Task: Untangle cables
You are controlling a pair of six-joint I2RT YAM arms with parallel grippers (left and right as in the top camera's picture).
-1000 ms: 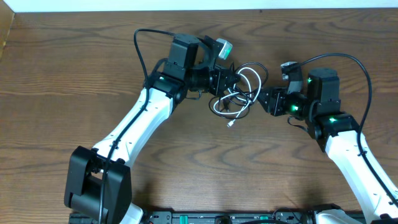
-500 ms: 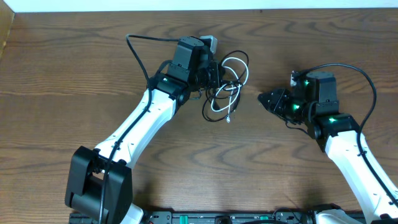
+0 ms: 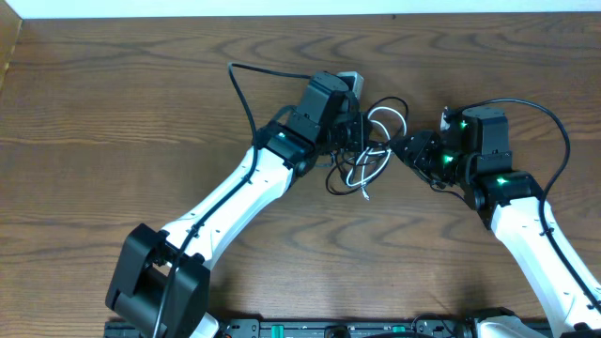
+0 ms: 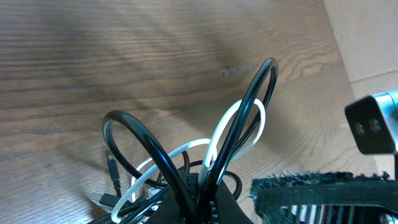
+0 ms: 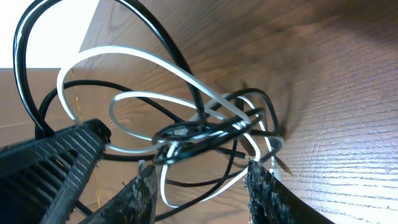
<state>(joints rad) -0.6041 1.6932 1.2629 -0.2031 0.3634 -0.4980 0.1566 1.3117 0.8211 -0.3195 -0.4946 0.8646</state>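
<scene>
The brown wooden counter [image 3: 113, 94] is filling the whole overhead view, and both white arms are reaching in from the bottom edge toward its upper middle. The left arm [image 3: 235, 192] is stretching diagonally from the lower left, while the right arm [image 3: 526, 225] is bending in from the lower right. The tangle is sitting between their tips, just above the centre of the overhead frame. The left end effector [image 3: 349, 141] is gripping the tangle: in the left wrist view its fingers are closing together at the bottom edge on the black cable [image 4: 151, 144], whose loops are standing up from them. The white cable [image 5: 143, 56] is threading through the same spot, though I cannot tell whether it is being pinched too. The right end effector [image 5: 205, 193] is holding its fingers wide apart, just beside the tangle, with the knotted loops showing between and beyond them. One white end is trailing down toward the lower middle of the overhead frame.
</scene>
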